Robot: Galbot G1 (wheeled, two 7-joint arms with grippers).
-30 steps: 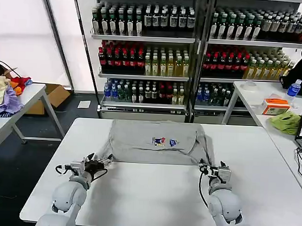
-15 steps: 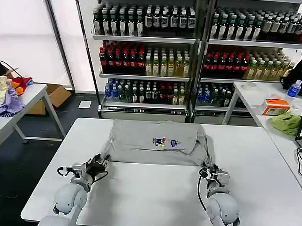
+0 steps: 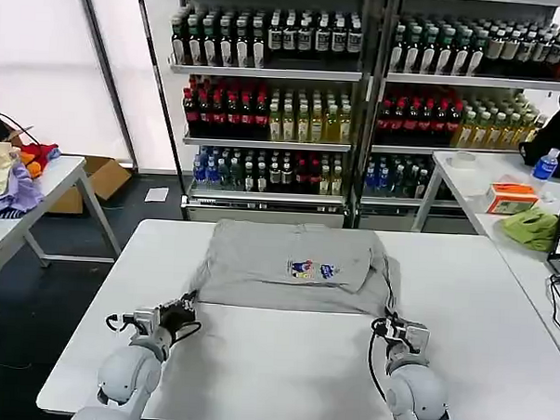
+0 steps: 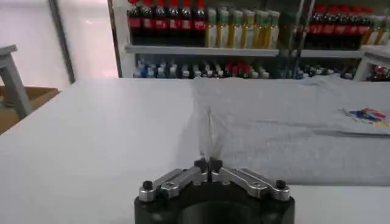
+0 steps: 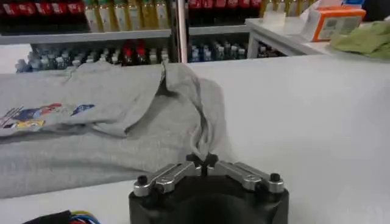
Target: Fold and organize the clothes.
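From up at the head camera, a grey T-shirt [image 3: 291,266] lies spread across the far half of the white table [image 3: 282,377], its small colourful print [image 3: 311,268] facing up and a little right of the middle. The left gripper [image 3: 185,305] sits at the shirt's near left corner and the right gripper [image 3: 393,325] at its near right corner, both low over the tabletop with their arms reaching in from the near edge. Behind the table stand shelves of bottles [image 3: 359,93]. From the left wrist, the left gripper [image 4: 208,163] has its jaws pinched together on a thin peak of the T-shirt [image 4: 286,131] edge, the cloth rising in a small tent from the table [image 4: 91,140]. From the right wrist, the right gripper [image 5: 203,161] is likewise closed tight on a fold of the T-shirt [image 5: 91,131] where a bunched sleeve runs down to it, the table [image 5: 311,115] bare beside it.
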